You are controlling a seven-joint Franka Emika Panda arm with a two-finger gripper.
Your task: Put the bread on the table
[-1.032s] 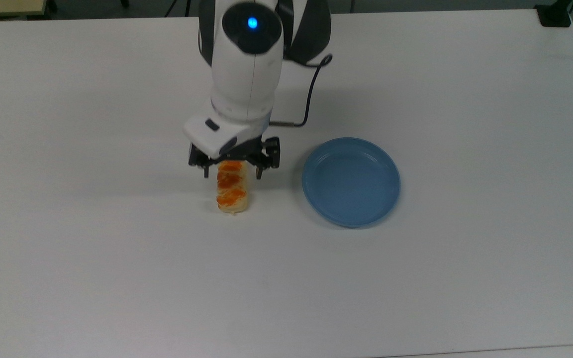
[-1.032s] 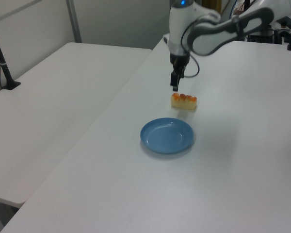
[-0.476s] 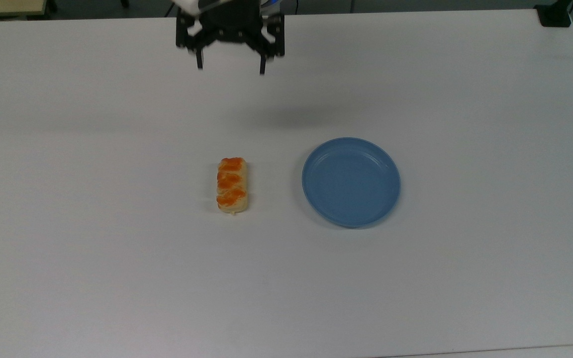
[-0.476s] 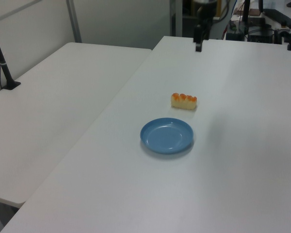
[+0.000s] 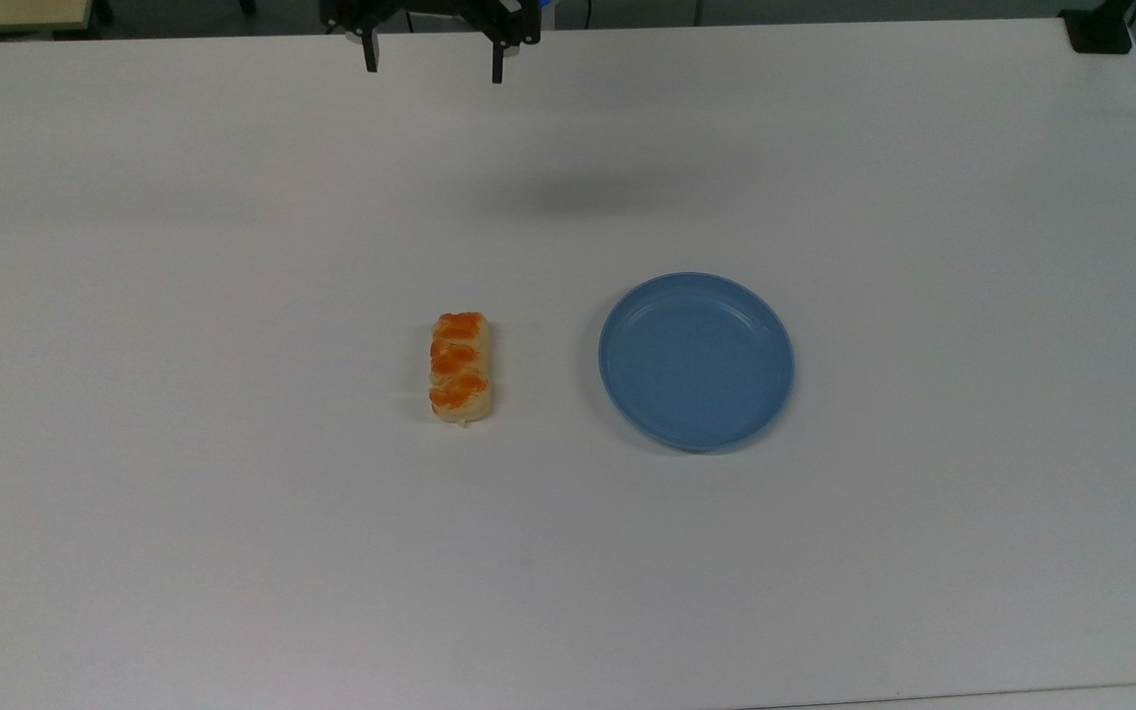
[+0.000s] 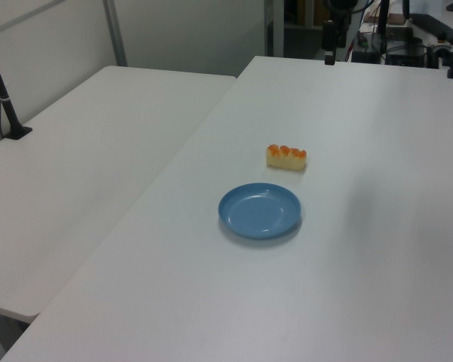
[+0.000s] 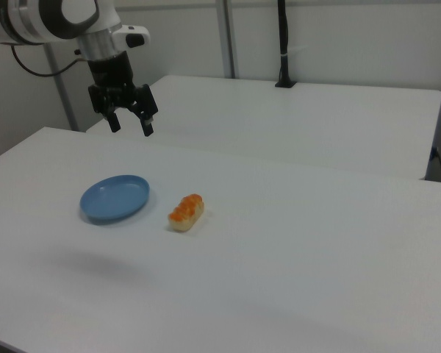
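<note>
Lying flat on the large white table point(image 5: 233, 552), the small tan bread point(image 5: 461, 367) with orange-brown bumps sat just left of the round blue plate point(image 5: 695, 361) in the top view. Raised well apart at the far edge, the black two-finger gripper point(image 7: 130, 123) hung spread wide, holding nothing.

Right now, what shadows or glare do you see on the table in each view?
Top view: a soft dark smudge of shadow on the table above the blue plate, and a faint rim shadow by the bread. Right view: a blurry shadow patch below the plate. Left view: a soft shadow patch right of the plate, a slight sheen inside the plate.
</note>
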